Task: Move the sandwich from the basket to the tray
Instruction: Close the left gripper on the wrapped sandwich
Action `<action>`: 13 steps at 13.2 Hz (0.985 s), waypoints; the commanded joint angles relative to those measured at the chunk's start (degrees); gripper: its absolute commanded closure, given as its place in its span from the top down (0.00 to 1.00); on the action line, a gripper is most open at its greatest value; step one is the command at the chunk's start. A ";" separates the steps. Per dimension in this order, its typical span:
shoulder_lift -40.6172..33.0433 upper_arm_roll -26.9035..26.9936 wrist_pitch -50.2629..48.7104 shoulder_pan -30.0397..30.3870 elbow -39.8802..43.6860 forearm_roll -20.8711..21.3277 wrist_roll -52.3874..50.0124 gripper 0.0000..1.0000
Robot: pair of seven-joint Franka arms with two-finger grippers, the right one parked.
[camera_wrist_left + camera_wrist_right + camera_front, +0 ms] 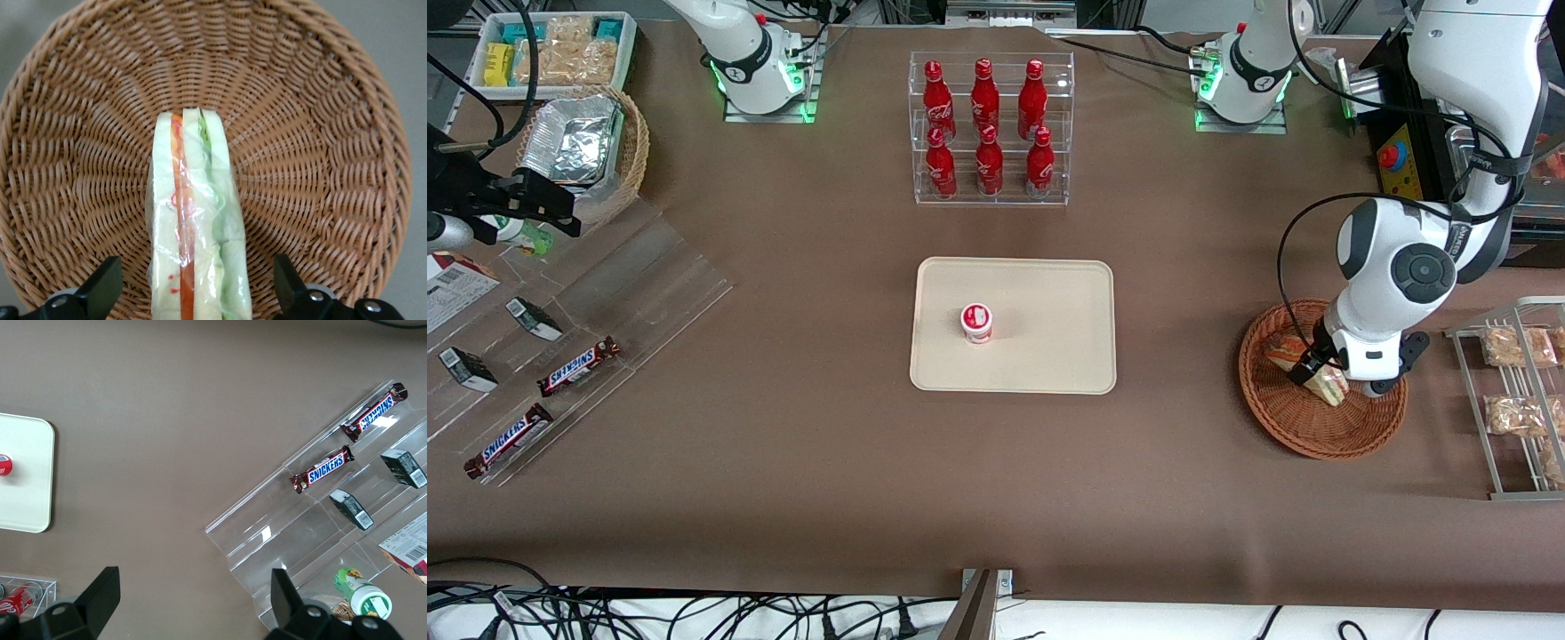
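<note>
Landmark = the reddish-brown wicker basket (1320,418), sitting on the brown surface (783,462) toward the working arm's end; the wrapped wedge sandwich (197,233) lies in it, roughly mid-basket, cut edge up w/ white bread, a red-orange strip and green filling showing thru clear wrap; in front view it is partly hidden by the arm.

Left gripper (1319,371) is still above the basket, right over the sandwich; fingers (100,287) spread apart, one each side of the wedge w/ gaps visible, not clamping it; nothing held.

Cream-beige tray (1049,293) lies well apart from the basket, toward mid-surface; on it stands a small white cup w/ red lid (976,322); no sandwich on it yet.

Clear rack of red cola bottles (989,124) stands farther from the front camera than the basket, past the tray; wire rack w/ bagged beige snacks (1516,351) just beside the basket at the surface's edge; Snickers bars (578,366) on a clear stand lie well apart from the basket, at the parked arm's end.
</note>
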 commanded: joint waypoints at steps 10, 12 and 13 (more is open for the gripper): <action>-1.17 -0.35 -0.44 0.43 0.30 1.53 -0.78 0.00; -3.10 -0.97 -4.72 0.34 2.58 1.62 0.62 0.00; -3.80 -1.23 -8.84 0.34 5.03 1.53 2.63 0.00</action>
